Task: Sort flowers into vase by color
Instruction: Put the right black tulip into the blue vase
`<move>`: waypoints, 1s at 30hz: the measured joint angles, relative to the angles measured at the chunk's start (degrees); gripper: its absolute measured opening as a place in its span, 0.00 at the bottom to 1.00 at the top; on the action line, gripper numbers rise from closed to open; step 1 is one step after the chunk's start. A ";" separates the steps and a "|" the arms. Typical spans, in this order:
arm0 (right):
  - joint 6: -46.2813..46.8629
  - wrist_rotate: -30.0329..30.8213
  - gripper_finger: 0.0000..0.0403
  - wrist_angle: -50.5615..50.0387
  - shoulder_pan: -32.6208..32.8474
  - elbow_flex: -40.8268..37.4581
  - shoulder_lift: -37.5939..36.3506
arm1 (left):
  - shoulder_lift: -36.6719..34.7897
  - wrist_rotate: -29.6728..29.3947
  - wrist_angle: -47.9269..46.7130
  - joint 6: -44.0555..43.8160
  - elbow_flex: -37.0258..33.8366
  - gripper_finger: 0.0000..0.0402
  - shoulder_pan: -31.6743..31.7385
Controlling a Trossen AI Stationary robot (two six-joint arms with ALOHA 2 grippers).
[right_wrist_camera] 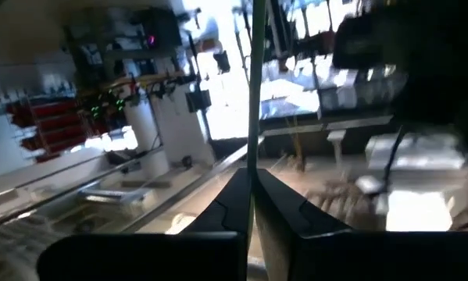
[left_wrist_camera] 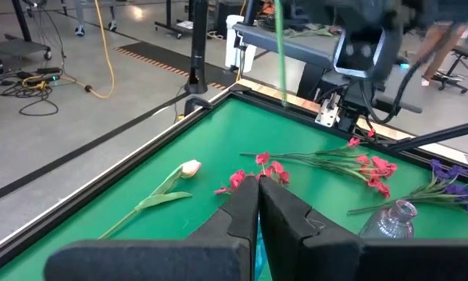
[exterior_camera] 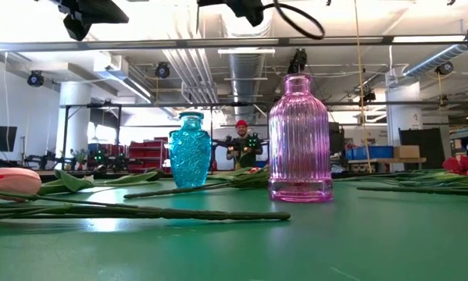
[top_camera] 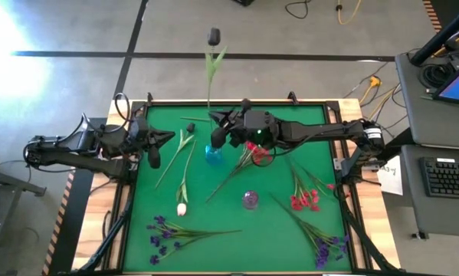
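Observation:
My right gripper is high over the table's far middle, shut on a tulip that stands upright, its bud on top. The blue vase is just near of it, and nothing sticks out of its mouth. A pink-purple vase stands nearer the front. My left gripper waits shut and bare above the table's left side. On the green mat lie tulips, red flowers and purple flowers. My right gripper pinches the tulip's thin green stem between its two fingers, low on the stem. The fingers come level from the table's right and lie across the stem. The flower stands upright above the fingers, lifted clear of the table.
More red flowers lie beside the blue vase, and a second purple bunch lies at the near right corner. A raised black frame rims the mat. Beyond the table are cables, desks and a person far off.

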 joint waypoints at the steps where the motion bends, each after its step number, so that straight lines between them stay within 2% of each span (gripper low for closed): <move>1: 0.63 0.18 0.02 0.22 -0.06 0.02 0.00 | 0.01 0.00 -0.01 0.00 0.00 0.00 0.00; 30: 1.20 -0.08 0.02 2.72 -0.46 -0.40 2.34 | 1.50 0.00 -0.10 0.00 0.00 0.00 0.00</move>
